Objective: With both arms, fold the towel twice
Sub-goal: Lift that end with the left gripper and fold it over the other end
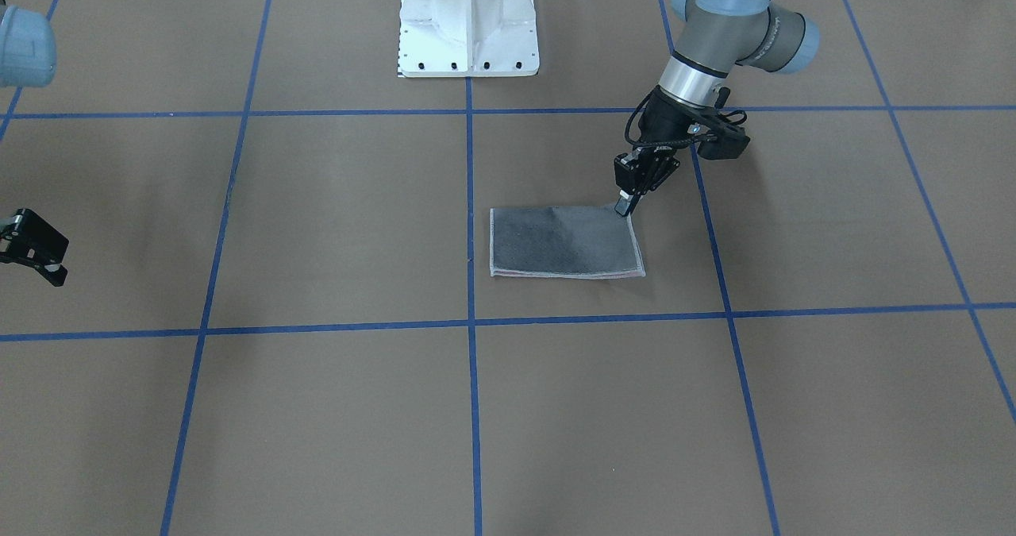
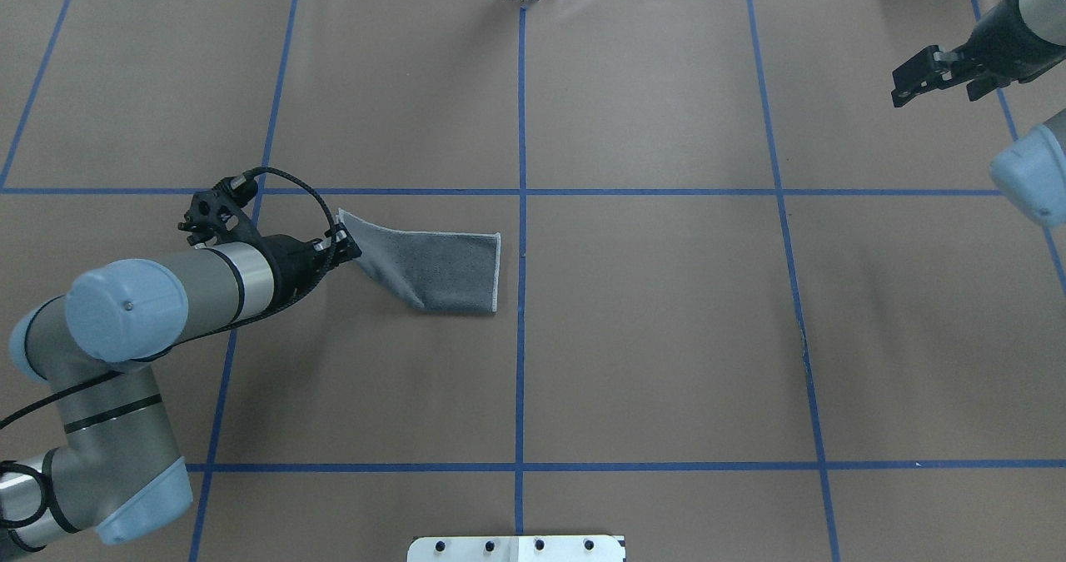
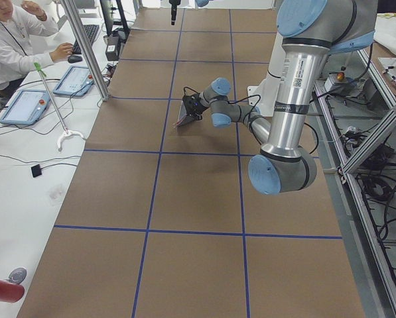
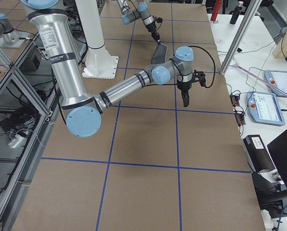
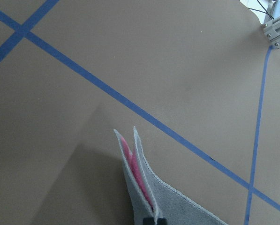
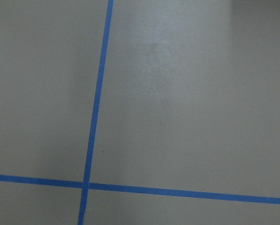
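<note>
Two terry layers of the folded towel (image 2: 445, 266), grey outside and pink within, lie near the centre of the table (image 2: 666, 337). The left tool (image 2: 348, 247) pinches one stitched corner and holds it raised. Smooth brown surface spreads wide on every side. The right tool (image 2: 908, 87) hangs well apart at the far edge; it is open and empty.

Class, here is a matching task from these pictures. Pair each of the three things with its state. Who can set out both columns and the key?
Things:
1. towel
2. left hand
3. right hand

States:
A. far off to one side, holding nothing
B. folded over, grey face outward
C. shut on a lifted cloth corner

Pairs: 1-B, 2-C, 3-A
</note>
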Controlling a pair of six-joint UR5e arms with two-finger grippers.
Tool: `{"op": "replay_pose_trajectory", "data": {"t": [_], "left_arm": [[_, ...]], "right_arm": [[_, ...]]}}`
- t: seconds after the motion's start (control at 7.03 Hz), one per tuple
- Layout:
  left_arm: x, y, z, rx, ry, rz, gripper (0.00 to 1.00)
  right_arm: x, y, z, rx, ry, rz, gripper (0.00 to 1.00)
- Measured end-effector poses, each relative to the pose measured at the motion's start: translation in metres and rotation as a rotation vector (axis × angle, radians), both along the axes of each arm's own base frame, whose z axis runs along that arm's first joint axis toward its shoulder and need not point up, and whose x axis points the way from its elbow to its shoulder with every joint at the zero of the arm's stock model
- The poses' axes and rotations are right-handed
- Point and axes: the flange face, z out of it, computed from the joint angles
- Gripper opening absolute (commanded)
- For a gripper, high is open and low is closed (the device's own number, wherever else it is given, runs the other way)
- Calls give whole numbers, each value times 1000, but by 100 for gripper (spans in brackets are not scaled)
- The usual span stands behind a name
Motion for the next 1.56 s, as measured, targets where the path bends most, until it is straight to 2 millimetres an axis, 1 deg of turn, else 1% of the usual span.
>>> {"op": "replay_pose_trajectory", "data": {"t": [0.14, 0.43, 0.57, 0.71, 1.0, 1.14, 1.28, 1.56], "left_arm": [[26, 6, -13, 13, 9, 11, 0], [84, 7, -51, 40, 34, 15, 0], [102, 6, -68, 48, 47, 19, 0], [112, 5, -80, 53, 57, 22, 0], [127, 1, -94, 57, 65, 24, 0], [134, 0, -96, 58, 61, 27, 31], [137, -1, -96, 68, 52, 33, 99], [139, 1, -99, 93, 37, 50, 100]], "right_arm": [[0, 0, 0, 0, 0, 0, 100], [0, 0, 0, -1, 1, 0, 100], [0, 0, 1, -1, 1, 0, 100], [0, 0, 1, -1, 2, 1, 100], [0, 0, 2, -3, 3, 1, 100], [0, 0, 2, -3, 3, 1, 100], [0, 0, 3, -3, 4, 1, 100], [0, 0, 3, -3, 4, 2, 100]]}}
